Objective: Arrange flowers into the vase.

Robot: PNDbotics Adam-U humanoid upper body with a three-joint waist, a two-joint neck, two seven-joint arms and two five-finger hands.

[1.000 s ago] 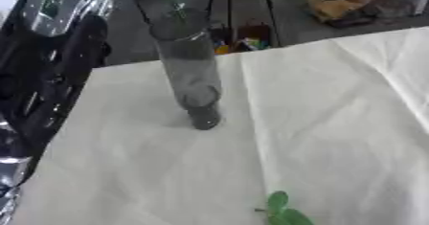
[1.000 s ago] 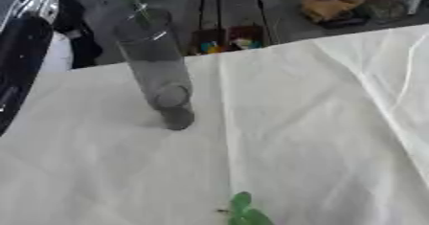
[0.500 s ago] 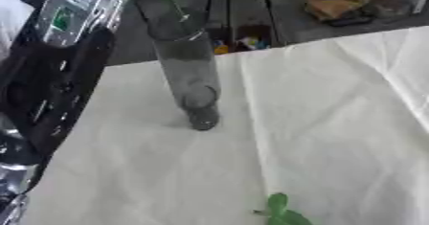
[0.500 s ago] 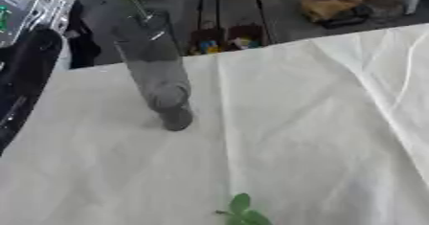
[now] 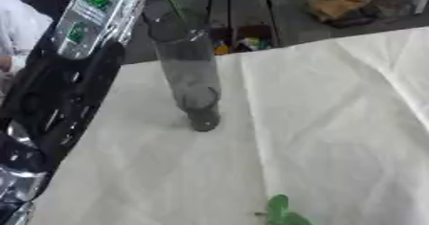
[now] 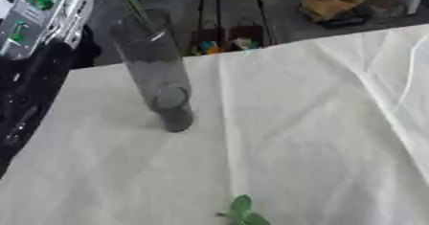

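Note:
A tall clear glass vase (image 5: 191, 75) stands upright on the white cloth (image 5: 335, 123), left of centre. A thin green stem (image 6: 134, 4) rises out of its mouth and leaves the picture at the top. A few green leaves (image 5: 281, 212) of another flower lie at the cloth's near edge. My left arm (image 5: 75, 75), black with a silver part and green lights, runs up the left side close beside the vase. Its hand lies beyond the top edge. My right hand shows in neither view.
The cloth's far edge runs just behind the vase. Beyond it the floor holds thin dark legs of a stand (image 5: 220, 8), small coloured objects (image 5: 243, 42) and a brown heap (image 5: 335, 6). Creased cloth stretches to the right of the vase.
My left arm has shifted a little to the right, closer to the vase. The vase and leaves have stayed in place; the stem has moved lower into the vase.

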